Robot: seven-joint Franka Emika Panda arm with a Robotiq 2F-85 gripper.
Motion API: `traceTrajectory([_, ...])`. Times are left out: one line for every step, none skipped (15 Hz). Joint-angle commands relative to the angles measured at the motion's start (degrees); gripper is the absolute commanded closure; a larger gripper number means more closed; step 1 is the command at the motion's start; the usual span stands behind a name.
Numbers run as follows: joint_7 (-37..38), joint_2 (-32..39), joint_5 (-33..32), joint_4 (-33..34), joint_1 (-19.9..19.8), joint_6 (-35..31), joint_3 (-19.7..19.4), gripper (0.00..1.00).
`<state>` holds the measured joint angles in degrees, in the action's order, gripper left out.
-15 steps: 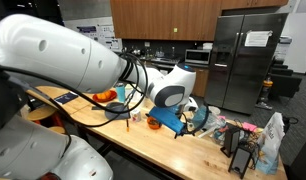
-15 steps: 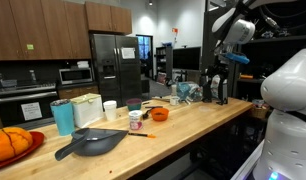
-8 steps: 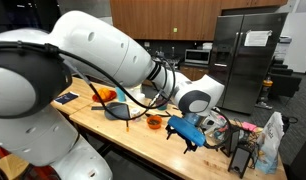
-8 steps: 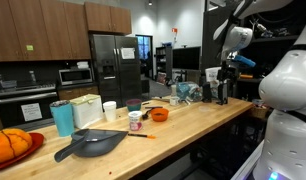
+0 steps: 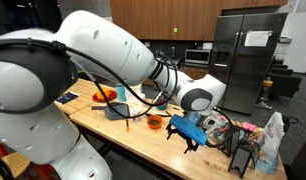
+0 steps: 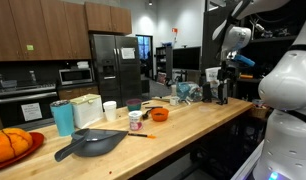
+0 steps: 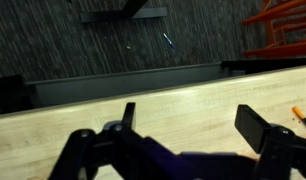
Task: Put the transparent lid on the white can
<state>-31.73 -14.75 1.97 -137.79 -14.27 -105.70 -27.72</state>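
Note:
The white can (image 6: 110,110) stands upright on the wooden counter (image 6: 183,125), left of the small orange bowl (image 6: 160,114). That bowl also shows in an exterior view (image 5: 154,122). I cannot make out the transparent lid in any view. My gripper (image 7: 193,125) is open and empty, its dark fingers (image 7: 259,128) spread over bare wood near the counter's edge. In both exterior views the gripper (image 5: 188,134) (image 6: 227,82) hangs above the counter end, well away from the can.
A teal cup (image 6: 62,117), white containers (image 6: 88,108), a black pan (image 6: 88,143) and a red plate with orange fruit (image 6: 8,146) stand on the counter. Clutter (image 5: 243,140) crowds the counter end. An orange pencil (image 7: 298,115) lies near the right finger.
Since a second ago the arm has swung and carried the gripper along the counter towards its end. Over the last half second it has moved only slightly. The gripper stays open.

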Motion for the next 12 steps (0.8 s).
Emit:
traceTrajectory([3.94,-2.69,-0.95,-4.01,-1.00,-5.11,3.65,0.00])
traceTrajectory([4.73,-2.64,-0.38,-4.79,-0.55,-7.54,4.51,0.00])
traceTrajectory([5.78,-2.15,-0.05,-5.34,-0.15,-10.11,5.48,0.00])
traceTrajectory([6.55,-0.82,0.93,-5.43,0.57,-13.11,6.43,0.00])
traceTrajectory([7.55,0.59,1.84,-5.44,1.25,-16.21,7.41,0.00])
traceTrajectory([8.40,1.94,2.21,-5.51,1.76,-19.28,8.30,0.00])
traceTrajectory([9.09,3.30,2.78,-5.33,2.38,-21.62,9.08,0.00])
traceTrajectory([10.02,4.99,3.27,-4.86,2.93,-23.79,9.84,0.00])
traceTrajectory([11.44,6.98,4.07,-4.29,3.44,-25.71,10.59,0.00])
traceTrajectory([12.42,8.97,5.04,-3.46,4.03,-27.09,11.37,0.00])
traceTrajectory([13.63,10.54,5.48,-2.93,4.31,-28.38,12.12,0.00])
traceTrajectory([15.23,12.23,5.40,-2.35,4.43,-29.50,12.91,0.00])
